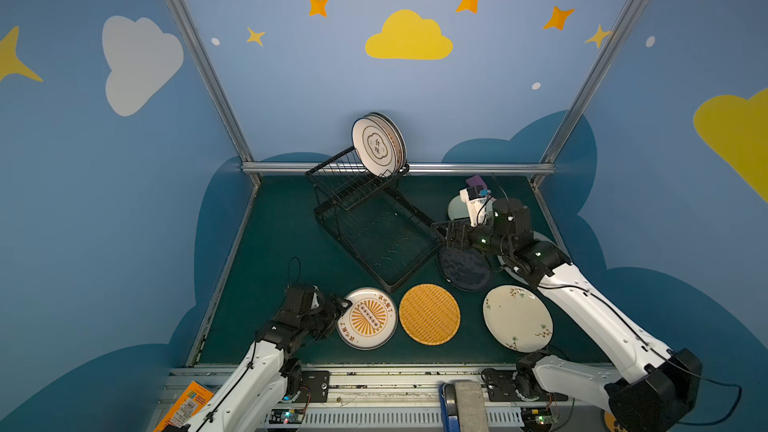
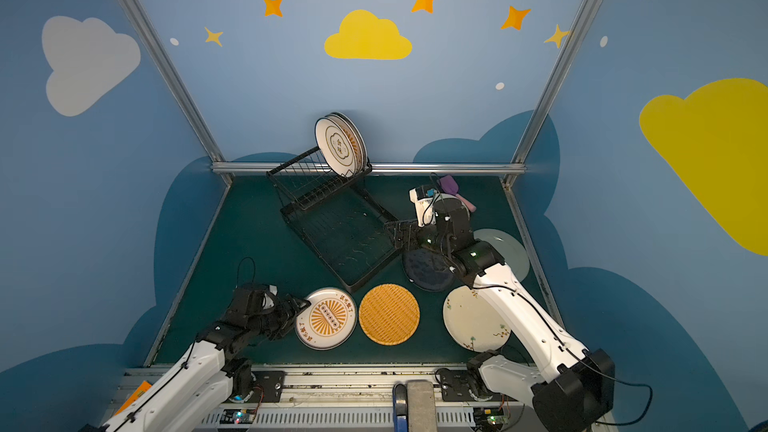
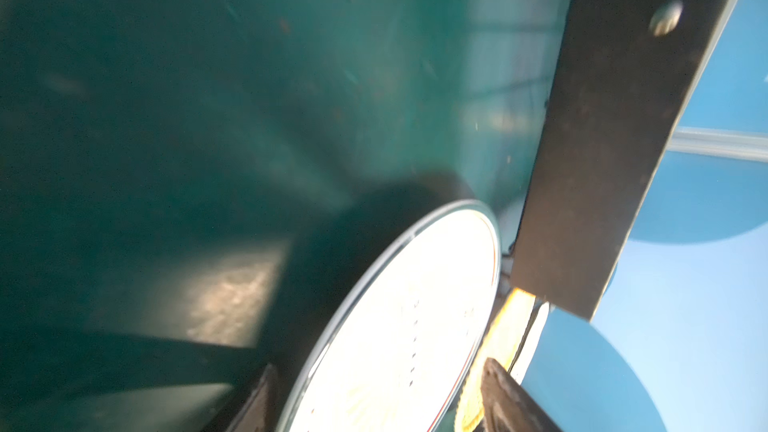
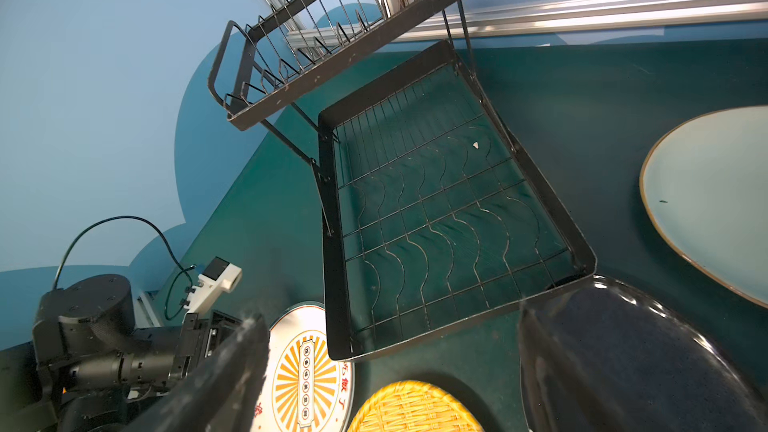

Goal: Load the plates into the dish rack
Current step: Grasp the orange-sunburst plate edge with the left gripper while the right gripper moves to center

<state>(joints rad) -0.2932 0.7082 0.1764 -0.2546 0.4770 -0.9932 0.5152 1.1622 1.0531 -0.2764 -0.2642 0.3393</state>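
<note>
Left tool (image 1: 345,306) straddles the rim of the white round orange-sunburst plate (image 1: 368,317) on the green worktop (image 1: 282,243); it does not grip yet. Right tool (image 1: 440,232), jaws apart, hovers above the dark navy round plate (image 1: 463,270). Behind: white lettered plate (image 1: 376,145) upright in the black wire dish rack (image 4: 330,263).

A dark green table mat (image 1: 282,243) spreads out before me, closed at its far edge by an aluminium rail (image 1: 478,168). At the far right I see a purple spatula (image 2: 451,182) with a pink part on its right. The blue walls carry a yellow cloud (image 1: 408,37), a white cloud (image 1: 139,62) and orange stars (image 1: 318,6). Nearest me, an orange packet (image 1: 187,403) sits at the left and a grey block (image 1: 469,405) near the middle.
</note>
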